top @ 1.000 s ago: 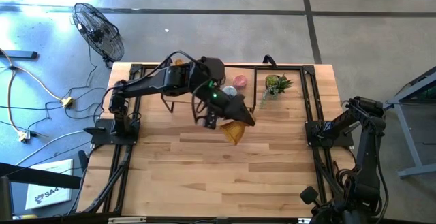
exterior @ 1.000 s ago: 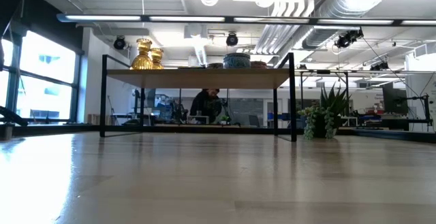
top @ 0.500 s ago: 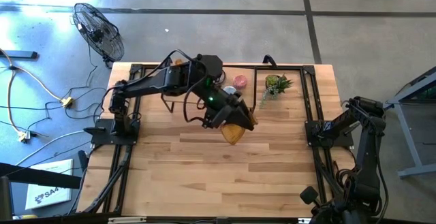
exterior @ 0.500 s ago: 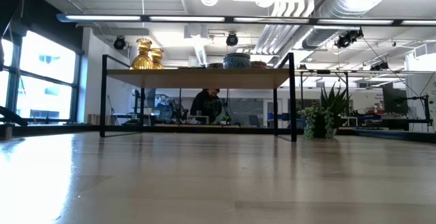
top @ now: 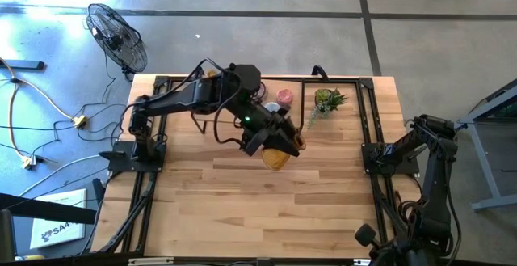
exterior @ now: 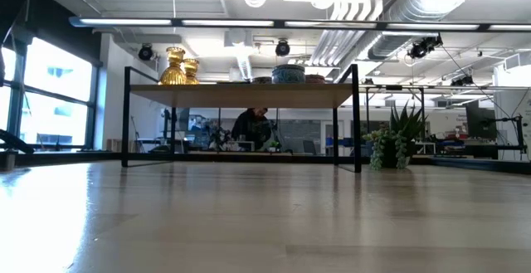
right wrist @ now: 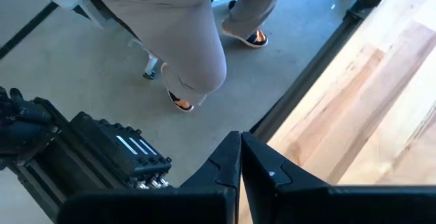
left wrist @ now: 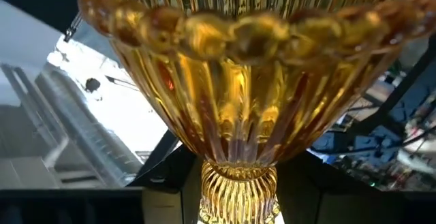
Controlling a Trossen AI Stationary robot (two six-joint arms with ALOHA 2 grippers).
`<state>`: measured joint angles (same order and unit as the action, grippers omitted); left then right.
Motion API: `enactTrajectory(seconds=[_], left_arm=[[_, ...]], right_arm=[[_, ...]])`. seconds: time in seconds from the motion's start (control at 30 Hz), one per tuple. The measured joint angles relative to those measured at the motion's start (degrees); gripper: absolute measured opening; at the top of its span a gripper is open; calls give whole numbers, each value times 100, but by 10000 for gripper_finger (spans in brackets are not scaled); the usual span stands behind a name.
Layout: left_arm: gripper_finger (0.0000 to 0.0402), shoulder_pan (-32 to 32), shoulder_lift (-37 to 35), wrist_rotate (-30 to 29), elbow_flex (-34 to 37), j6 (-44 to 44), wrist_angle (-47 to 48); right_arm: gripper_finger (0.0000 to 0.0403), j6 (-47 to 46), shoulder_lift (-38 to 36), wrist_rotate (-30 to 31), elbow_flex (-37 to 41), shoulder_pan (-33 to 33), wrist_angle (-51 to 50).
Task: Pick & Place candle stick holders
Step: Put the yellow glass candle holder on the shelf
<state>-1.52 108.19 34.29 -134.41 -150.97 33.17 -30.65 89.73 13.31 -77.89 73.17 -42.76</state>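
While the left gripper (top: 279, 141) clamps 1 amber candle stick holder (top: 276, 158) by its stem, raise it slowly, upright; right gripper (right wrist: 240, 157) rests closed, empty.

I can find only one thing with writing on it. A white sheet (top: 58, 227) lies on the floor by the left front corner of the table (top: 323, 209), and it has dark letters on it. I think they start with "SA", but they are too small for me to read the rest. I see no other words, numbers or signs.
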Motion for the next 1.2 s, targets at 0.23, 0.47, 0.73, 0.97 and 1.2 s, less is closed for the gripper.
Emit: enactTrajectory(seconds=[0.23, 0.47, 0.73, 0.97, 1.2], left_arm=[[134, -107, -55, -574, 0, -707, 252], [134, -313, -105, -1313, 0, -1301, 584], [134, -337, -304, -1416, -9, -1251, 942], [134, -368, -390, -1980, 0, -1876, 1446], [134, -466, -434, -2569, 0, -2326, 1330]], right_arm=[[7, -38, 0, -1, 0, 0, 108], [8, -38, 0, 1, 0, 0, 111], [5, -38, 0, 0, 0, 0, 118], [4, -38, 0, 1, 0, 0, 144], [3, -38, 0, 1, 0, -1, 150]])
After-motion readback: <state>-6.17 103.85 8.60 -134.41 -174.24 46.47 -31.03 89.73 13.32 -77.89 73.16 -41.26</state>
